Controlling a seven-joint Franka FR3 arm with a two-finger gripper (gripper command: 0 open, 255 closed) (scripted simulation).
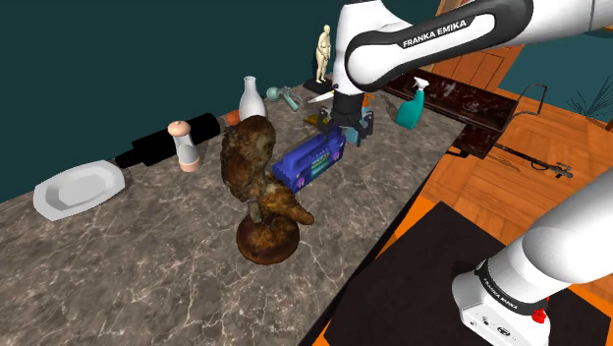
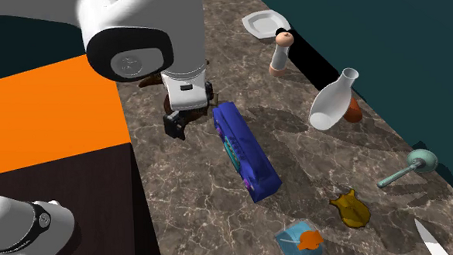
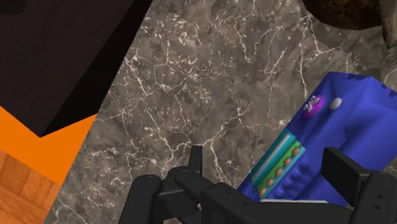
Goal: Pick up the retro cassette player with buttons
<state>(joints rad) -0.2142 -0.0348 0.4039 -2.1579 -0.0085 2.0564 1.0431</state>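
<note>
Hovering with fingers apart, claw (image 3: 264, 156) above veined counter (image 3: 191, 83), blue cassette player (image 3: 347, 127) partly behind one finger, seemingly untouched, brown figure (image 1: 257, 187) at shoulder view's centre hiding one end.

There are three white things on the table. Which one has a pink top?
The small shaker, standing between the flat dish and the vase. Its cap is pinkish; the dish and vase are white all over.

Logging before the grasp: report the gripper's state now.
All-black two-finger gripper: open, jaws standing apart, holding nothing; the blue box-shaped cassette player is not clasped.
</note>
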